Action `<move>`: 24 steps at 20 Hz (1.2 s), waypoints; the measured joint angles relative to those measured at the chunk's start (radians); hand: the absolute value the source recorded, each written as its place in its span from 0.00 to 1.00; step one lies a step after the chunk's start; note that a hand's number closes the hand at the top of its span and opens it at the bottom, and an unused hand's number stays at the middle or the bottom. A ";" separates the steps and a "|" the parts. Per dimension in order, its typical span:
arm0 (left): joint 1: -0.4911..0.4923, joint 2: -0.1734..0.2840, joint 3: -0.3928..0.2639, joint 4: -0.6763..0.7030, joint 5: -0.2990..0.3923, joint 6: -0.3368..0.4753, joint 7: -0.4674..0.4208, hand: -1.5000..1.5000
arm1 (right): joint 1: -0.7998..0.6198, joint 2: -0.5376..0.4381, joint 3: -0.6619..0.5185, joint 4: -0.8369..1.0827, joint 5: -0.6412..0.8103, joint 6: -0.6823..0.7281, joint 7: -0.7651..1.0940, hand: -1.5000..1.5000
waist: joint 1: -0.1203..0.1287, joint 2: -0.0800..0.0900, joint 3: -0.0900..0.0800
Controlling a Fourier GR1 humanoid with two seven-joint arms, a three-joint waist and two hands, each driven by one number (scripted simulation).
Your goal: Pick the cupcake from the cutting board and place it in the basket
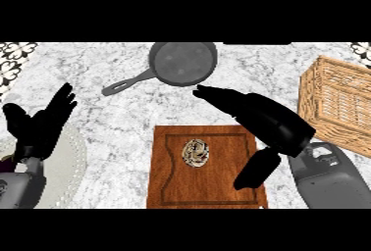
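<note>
Cupcake [196, 152] and cutting board [207, 169] bear no writing.

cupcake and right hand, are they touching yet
Apart. In the head view bare cutting board shows between the cupcake and the right hand, whose thumb hangs near the board's right edge and whose fingers point toward the pan.

Brown wooden cutting board [217, 186], speckled cupcake [196, 152], tan woven basket [337, 105], grey pan [181, 61], marbled white counter [116, 117]
</note>
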 measured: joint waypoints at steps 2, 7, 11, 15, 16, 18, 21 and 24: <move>-0.008 0.000 0.010 0.009 0.000 -0.012 0.001 0.50 | 0.036 0.035 0.032 0.042 0.064 -0.053 -0.069 0.00 | 0.000 0.000 0.000; -0.007 -0.013 0.027 0.021 -0.017 -0.029 -0.005 0.50 | 0.064 0.116 0.049 0.168 0.149 -0.140 -0.193 0.00 | 0.000 0.001 0.000; -0.015 -0.028 0.034 0.016 -0.034 -0.031 0.008 0.50 | 0.052 0.167 0.085 0.288 0.242 -0.181 -0.234 0.00 | 0.000 0.000 0.000; -0.041 -0.046 0.048 0.051 -0.049 -0.040 0.000 0.50 | 0.030 0.190 0.088 0.375 0.292 -0.164 -0.251 0.00 | -0.002 0.000 -0.001; -0.046 -0.047 0.055 0.068 -0.052 -0.046 -0.010 0.50 | 0.029 0.191 0.089 0.395 0.308 -0.164 -0.261 0.00 | -0.002 0.000 -0.001; -0.052 -0.061 0.055 0.065 -0.064 -0.044 0.000 0.50 | 0.027 0.203 0.089 0.440 0.339 -0.171 -0.288 0.00 | -0.002 0.000 -0.001; -0.031 -0.058 0.075 0.027 -0.070 -0.058 0.020 0.50 | 0.037 0.203 0.073 0.457 0.372 -0.157 -0.319 0.00 | -0.002 -0.001 0.000; -0.010 -0.067 0.084 -0.026 -0.075 -0.061 0.048 0.50 | 0.038 0.209 0.051 0.477 0.393 -0.149 -0.351 0.00 | -0.002 -0.001 0.000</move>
